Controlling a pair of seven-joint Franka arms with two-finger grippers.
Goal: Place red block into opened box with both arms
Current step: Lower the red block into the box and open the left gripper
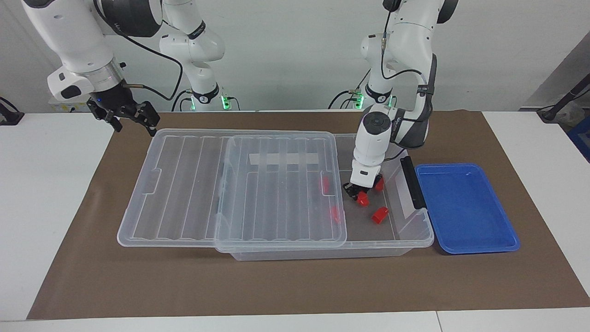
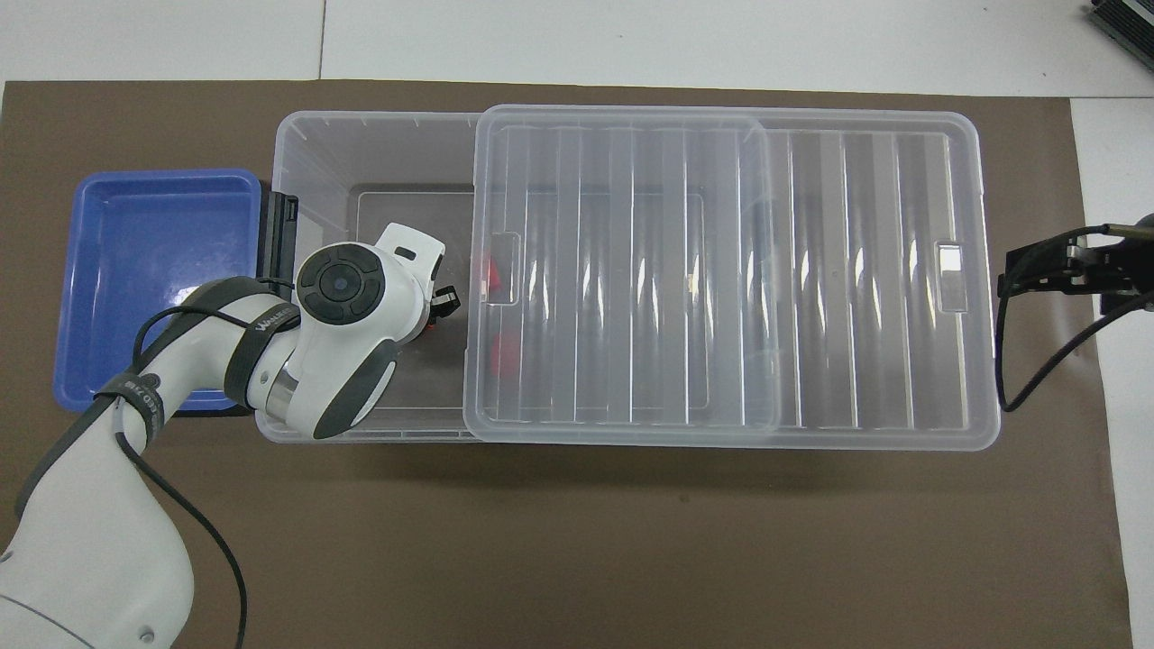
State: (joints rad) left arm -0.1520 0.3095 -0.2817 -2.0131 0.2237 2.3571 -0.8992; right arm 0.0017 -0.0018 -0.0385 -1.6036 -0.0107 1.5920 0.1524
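The clear box [image 1: 417, 233] lies across the brown mat. Its ribbed lid [image 1: 230, 184] is slid toward the right arm's end, so the end by the dark handle [image 1: 411, 182] is uncovered. My left gripper [image 1: 361, 195] reaches down into that uncovered end, shut on a red block [image 1: 364, 199] low over the box floor. In the overhead view the wrist covers the block, and only a black finger [image 2: 441, 301] shows. My right gripper [image 1: 133, 121] waits open in the air by the lid's end at the right arm's end of the table, holding nothing.
Loose red pieces lie in the box: one [image 1: 379, 215] farther from the robots than the held block, one [image 1: 379, 185] by the left wrist, two under the lid [image 1: 325, 184] [image 1: 335, 213]. A shallow blue tray [image 1: 465, 207] stands beside the box's handle end.
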